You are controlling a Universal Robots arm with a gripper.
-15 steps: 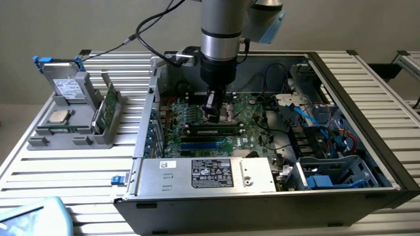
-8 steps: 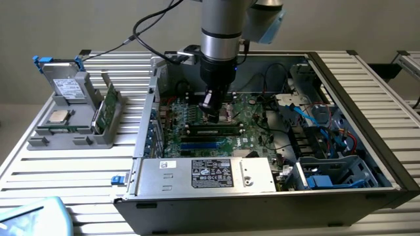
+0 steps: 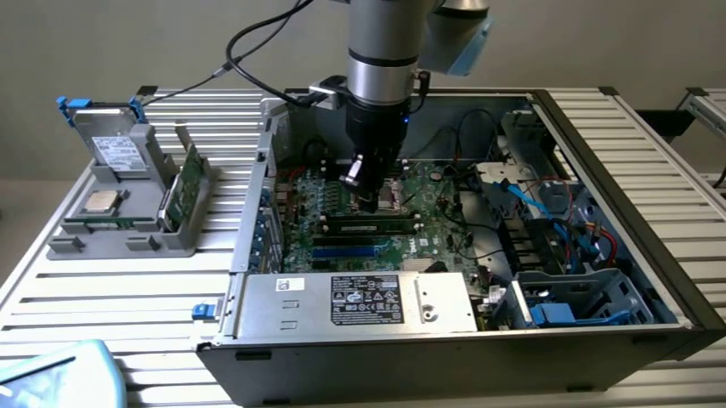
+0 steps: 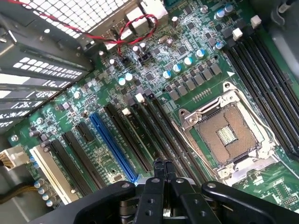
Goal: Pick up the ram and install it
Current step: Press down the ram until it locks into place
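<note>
At centre frame, over the motherboard (image 3: 375, 212), the gripper (image 3: 372, 204) stands closed, empty, above the seated ram (image 3: 369, 226)

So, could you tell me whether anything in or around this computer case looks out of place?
Nothing looks damaged or askew. The processor socket on the motherboard stands empty, its contacts bare, while a square silver chip sits in the grey holder outside the case.

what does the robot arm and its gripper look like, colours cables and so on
The arm is a silver-grey metal cylinder with a pale blue joint cap near its upper end. A black cable loops off it. Below sits a black wrist section, then the gripper: black, with narrow black fingers on bolted black linkages.
</note>
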